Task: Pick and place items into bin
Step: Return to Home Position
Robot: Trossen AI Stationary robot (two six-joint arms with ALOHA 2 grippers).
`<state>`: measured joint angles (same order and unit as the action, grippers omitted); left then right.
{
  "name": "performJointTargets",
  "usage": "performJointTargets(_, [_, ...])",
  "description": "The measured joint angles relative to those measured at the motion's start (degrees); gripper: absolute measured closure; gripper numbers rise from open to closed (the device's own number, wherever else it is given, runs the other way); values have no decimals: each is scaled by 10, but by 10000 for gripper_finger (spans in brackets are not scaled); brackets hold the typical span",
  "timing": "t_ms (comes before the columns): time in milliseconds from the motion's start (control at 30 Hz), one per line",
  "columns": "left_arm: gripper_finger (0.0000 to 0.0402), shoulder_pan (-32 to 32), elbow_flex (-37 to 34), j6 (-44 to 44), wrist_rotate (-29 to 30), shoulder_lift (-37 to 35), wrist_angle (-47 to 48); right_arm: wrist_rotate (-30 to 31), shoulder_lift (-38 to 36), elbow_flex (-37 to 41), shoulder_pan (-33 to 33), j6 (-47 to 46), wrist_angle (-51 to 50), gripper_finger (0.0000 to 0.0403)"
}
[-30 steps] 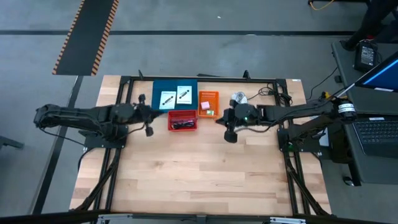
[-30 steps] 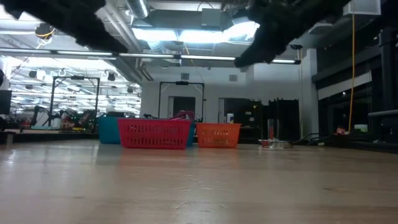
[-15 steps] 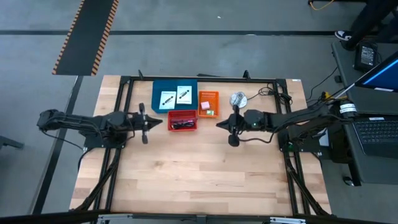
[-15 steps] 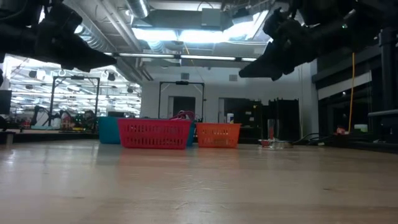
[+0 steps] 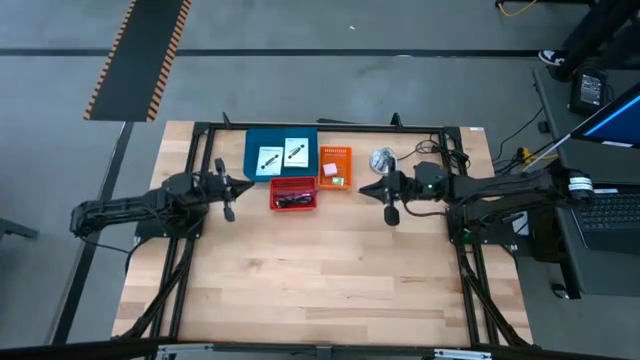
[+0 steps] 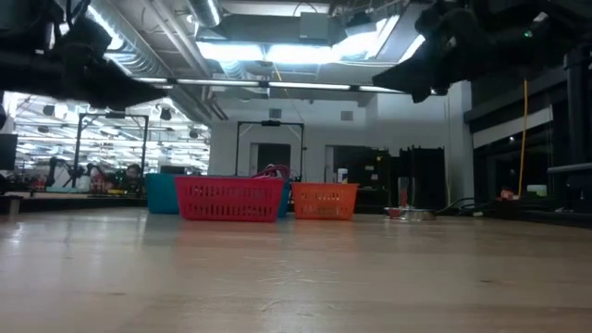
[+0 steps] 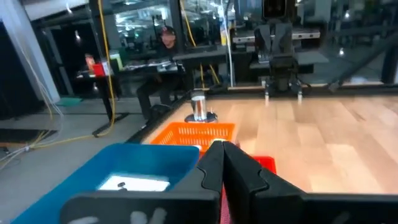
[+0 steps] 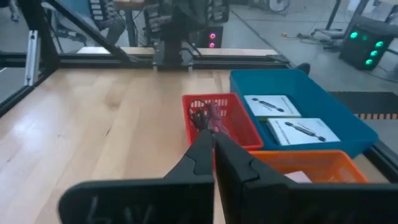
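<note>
Left gripper, right gripper: closed, empty, either side of red bin near table's far edge. Blue bin holds two cards; their print is unreadable.

L arm: folded, elbow sharply bent and out left behind its base, forearm nearly flat twd centre.
L gripper: at arm's end, held up in the air, tips pointing twd the R arm.
L fingers: pressed together along their length, nothing betw them.
R arm: mirror pose, folded, elbow out right behind its base, forearm reaching twd centre.
R gripper: up in the air, tips pointing twd the L arm.
R fingers: closed tip to tip, empty.
Grippers rel. to each other: facing, roughly on one line, well apart.
Low view: both arms show only as dark shapes in the upper corners.
</note>
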<state>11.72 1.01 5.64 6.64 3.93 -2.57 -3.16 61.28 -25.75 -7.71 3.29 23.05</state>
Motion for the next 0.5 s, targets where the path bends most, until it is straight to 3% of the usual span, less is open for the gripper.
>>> performJointTargets(300, [400, 40, -5, 8, -23, -15, -18, -1, -73, 78, -15, 14, 84, 403])
performJointTargets(500, [399, 42, -5, -5, 13, -14, -19, -11, -113, 158, -41, -7, 179, 403])
